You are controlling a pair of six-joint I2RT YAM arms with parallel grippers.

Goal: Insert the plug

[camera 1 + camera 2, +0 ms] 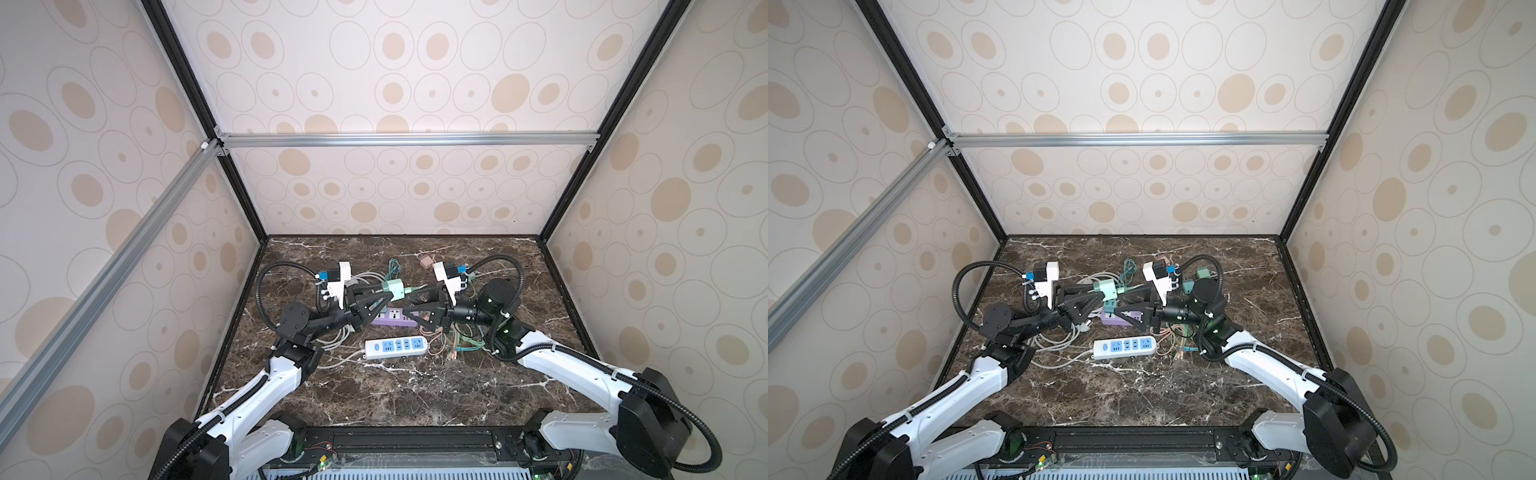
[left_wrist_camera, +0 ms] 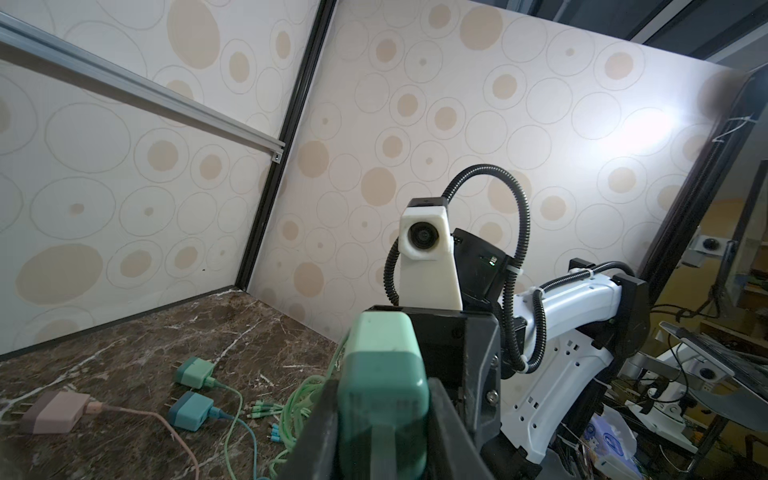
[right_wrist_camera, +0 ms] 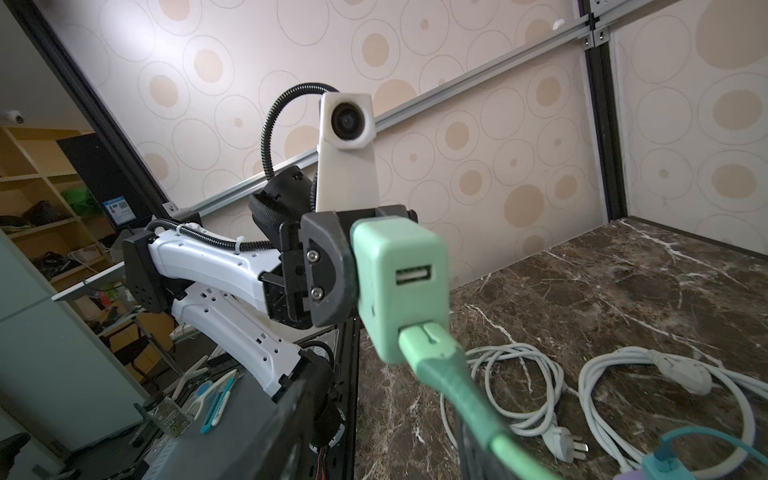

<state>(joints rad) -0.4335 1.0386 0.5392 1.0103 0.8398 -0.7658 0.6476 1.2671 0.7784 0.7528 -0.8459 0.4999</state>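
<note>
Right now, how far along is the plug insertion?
Done: the left gripper holds the mint charger clear of the table, with the green cable plugged into its lower port. In hand: the right gripper straddles that cable. Left: the charger is not plugged into the purple power strip.

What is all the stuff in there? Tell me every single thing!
table: one, brown marble.
purple power strip: one, purple, mid-table.
white power strip: one, white with blue sockets, nearer the front.
mint charger: one, mint green, raised above the purple strip.
green cable: one, green, plugged into mint charger.
loose chargers: three, pink, mint, teal-blue, lying toward the back.
white cords: two, white, coiled on the left.
cable tangle: several, green and pink, right of the white strip.
left gripper: one, black, shut on mint charger.
right gripper: one, black, at the green cable; grip unclear.
</note>
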